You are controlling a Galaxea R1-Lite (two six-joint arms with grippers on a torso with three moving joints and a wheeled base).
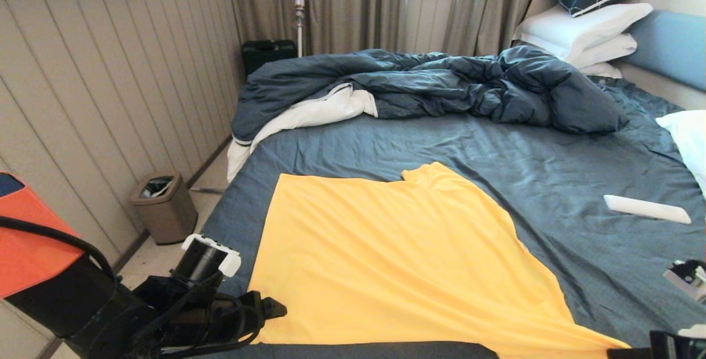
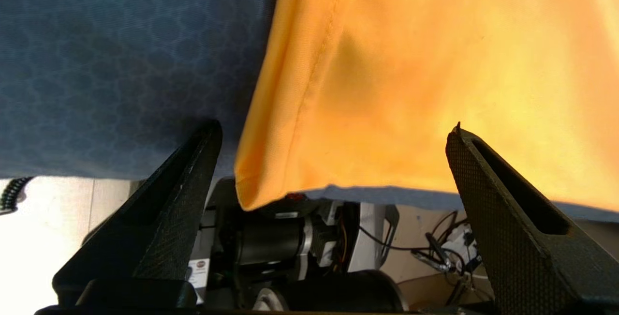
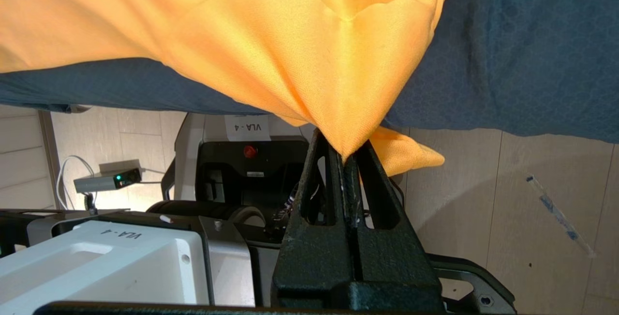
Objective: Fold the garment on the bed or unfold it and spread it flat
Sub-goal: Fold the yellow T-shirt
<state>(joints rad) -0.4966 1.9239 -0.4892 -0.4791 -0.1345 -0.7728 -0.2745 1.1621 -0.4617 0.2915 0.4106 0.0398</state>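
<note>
With fingers spread wide, my left gripper (image 2: 333, 131) holds nothing, straddling the yellow T-shirt's (image 1: 397, 260) near-left corner at the bed's (image 1: 551, 182) edge. Shirt lies flat on the sheet; bare sheet beyond and to its right. My right gripper (image 3: 349, 157) is clenched on the near-right corner, pulled past the bed edge.

Readable txt only in right wrist view: "VLA-4" on a white paper label (image 3: 247, 127) stuck to the robot base, & same "VLA-4" on the white housing (image 3: 121, 233) nearby.
</note>
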